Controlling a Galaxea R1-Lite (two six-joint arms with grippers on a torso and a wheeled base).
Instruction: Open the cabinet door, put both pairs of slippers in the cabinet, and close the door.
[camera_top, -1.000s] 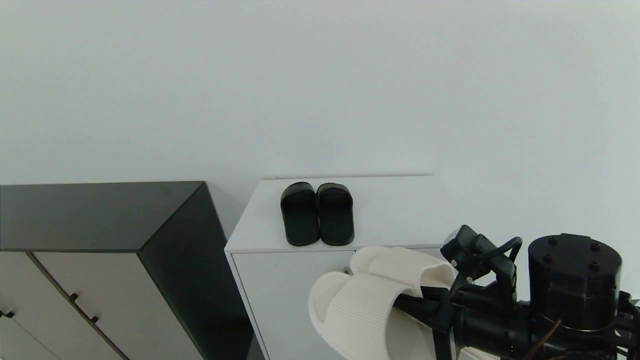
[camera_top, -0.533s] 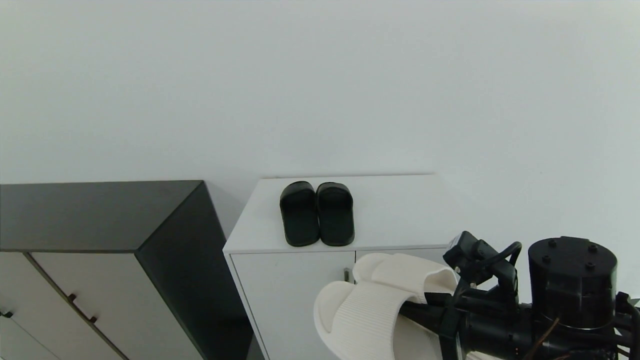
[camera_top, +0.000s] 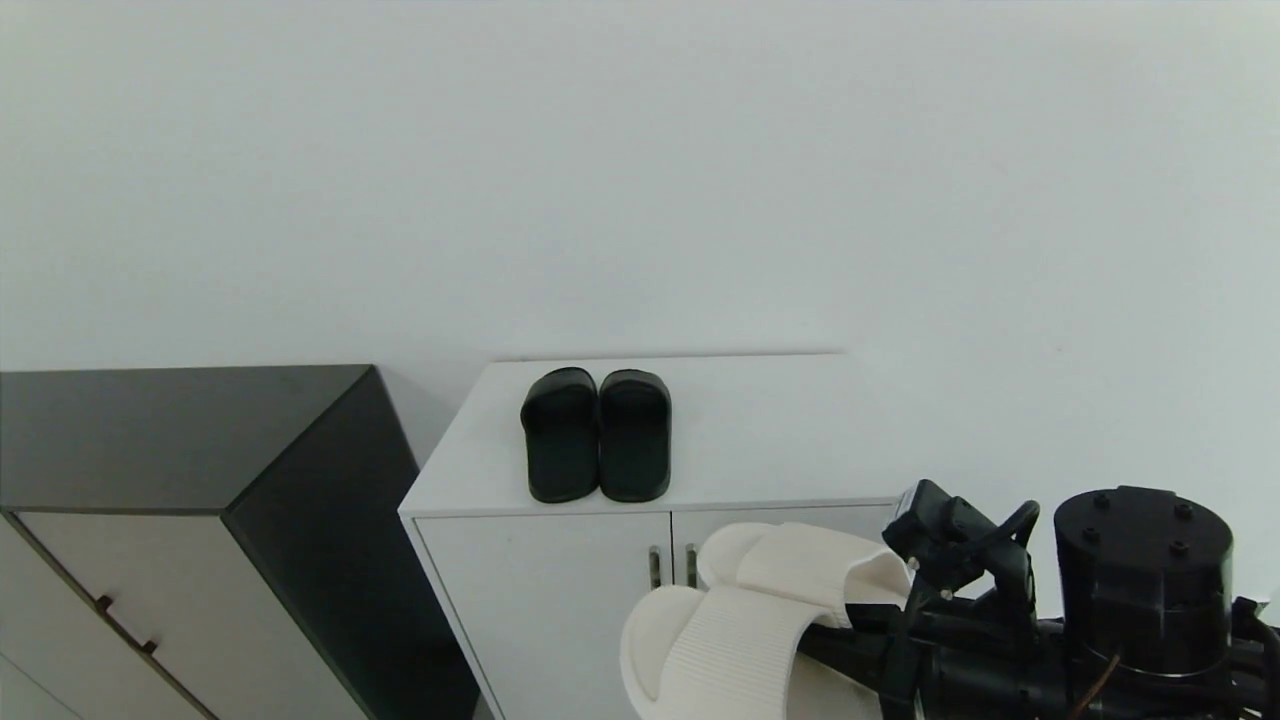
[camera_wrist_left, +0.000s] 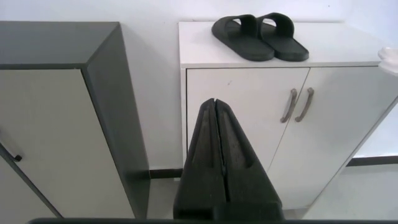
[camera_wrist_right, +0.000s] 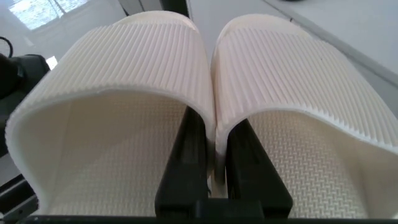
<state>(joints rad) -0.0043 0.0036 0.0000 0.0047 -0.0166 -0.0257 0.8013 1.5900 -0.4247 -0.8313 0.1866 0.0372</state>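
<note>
My head camera has swung sideways, right gripper (camera_wrist_right: 214, 127) clamps white slippers (camera_top: 740, 610), left gripper (camera_wrist_left: 215, 104) pinched tight, empty, black slippers (camera_top: 597, 435) atop closed cabinet (camera_top: 540, 600).

To my left there's a dark dresser (camera_top: 180, 430), matte top, with pale cabinet doors (camera_top: 170, 570) and small dark handles (camera_top: 103, 604). Plain white wall (camera_top: 640, 180) behind it. Down low, a black baseboard (camera_wrist_left: 165, 173) runs above pale floor (camera_wrist_left: 163, 200).
</note>
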